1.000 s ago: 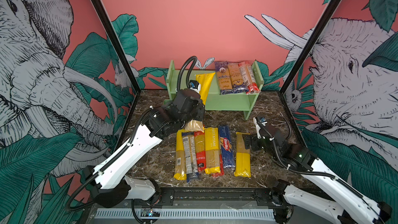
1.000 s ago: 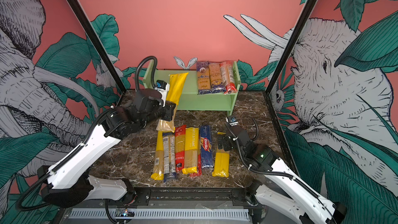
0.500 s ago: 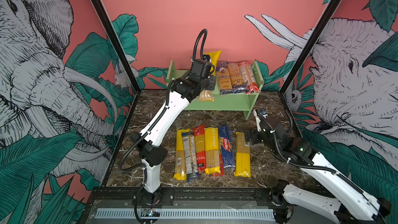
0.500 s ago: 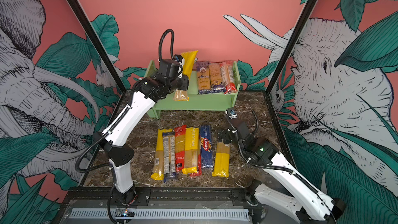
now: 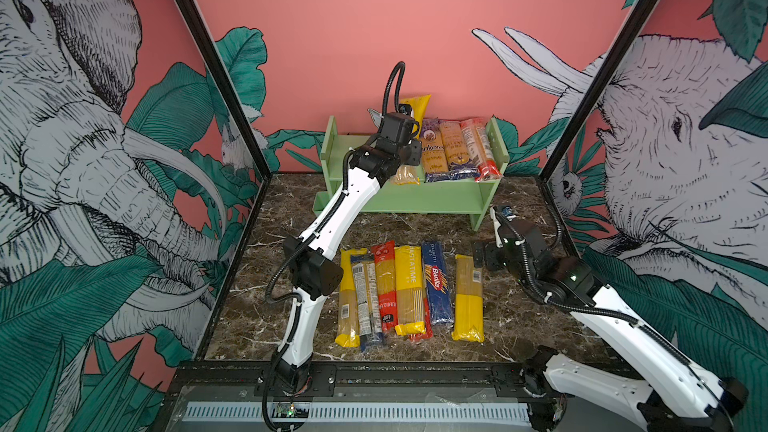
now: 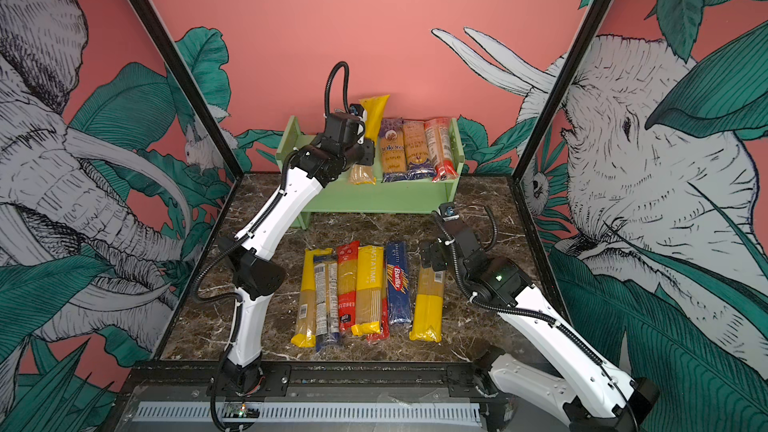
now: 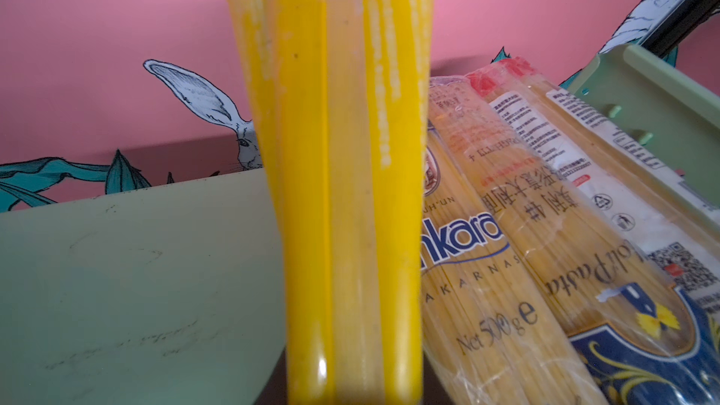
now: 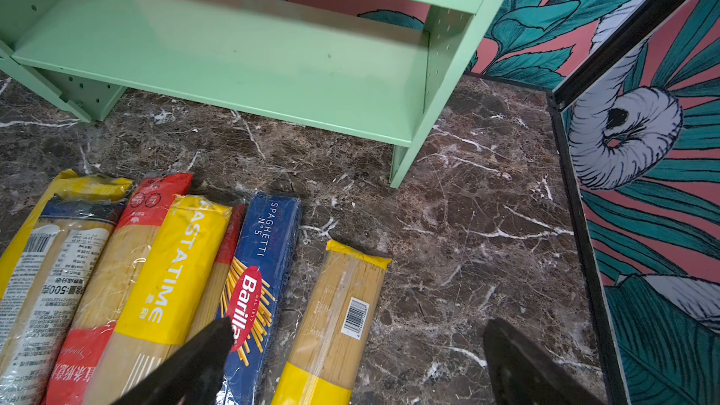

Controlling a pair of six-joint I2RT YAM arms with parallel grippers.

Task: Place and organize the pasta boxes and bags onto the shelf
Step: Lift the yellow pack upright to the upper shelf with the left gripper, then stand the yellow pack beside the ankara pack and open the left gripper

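Nearest, well in front of the shelf (image 5: 436,201): a row of packs (image 5: 386,288) lies flat on the bench (image 5: 519,317), long sides touching, short ends toward the shelf. The blue Barilla pack (image 5: 436,280) closes the row on the shelf's right-hand side. A lone pack (image 5: 468,297) lies apart, in front of the shelf's right leg.

Right claw (image 8: 358,323) hangs well above the bench, near the lone pack's shelf-ward end. Jaws spread wide, nothing between them. It does not touch the pack.

Lower tier (image 8: 233,52): bare.

Top tier (image 5: 353,151): three packs (image 5: 453,149) lie flat on its right part and the left part is free. Left claw (image 5: 409,141) is clamped on a yellow pack (image 7: 350,188) near mid-length, though the wrist hides the fingers. The pack stands steeply tilted, with its clear end down near the tier's front edge and its yellow end raised above the shelf's back edge, just beside the three.

Step in hand, as I read it: setting this fourth pack on the top tier. The next move calls for tipping the raised end down until the pack lies flat and parallel against its neighbour, and only then letting go. The right claw looks set to drop and close on the lone pack.
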